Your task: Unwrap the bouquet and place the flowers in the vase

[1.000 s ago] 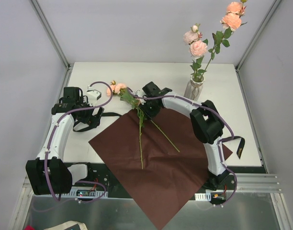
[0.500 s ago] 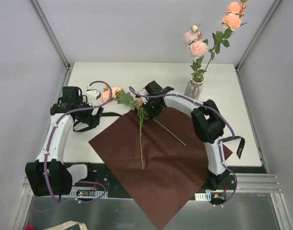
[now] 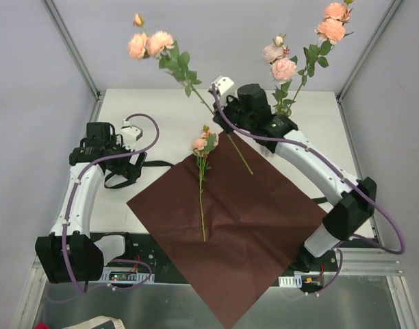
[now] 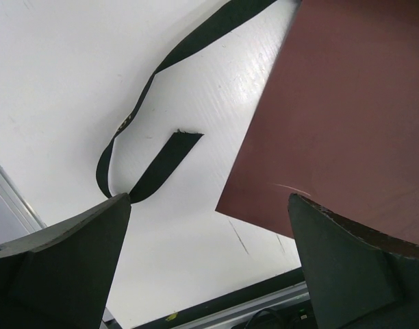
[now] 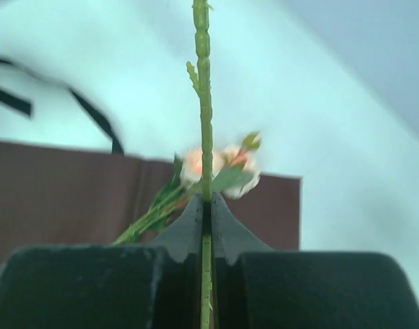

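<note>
My right gripper is raised above the back of the table, shut on the green stem of a long flower. Its peach blooms stand high to the left and the stem end hangs over the dark red paper. In the right wrist view the stem runs straight up between the closed fingers. Another flower lies on the paper, blooms toward the back. The pale vase at the back right holds several flowers. My left gripper hovers open and empty over the table by the paper's left corner.
A black ribbon curls on the white table left of the paper, and another ribbon piece lies at the right. The paper hangs over the table's front edge. Grey walls with metal posts enclose the back and sides.
The right gripper closed on one flower's stem and lifted it off the paper, high up. The other flower stays on the paper. The left arm barely moved.
</note>
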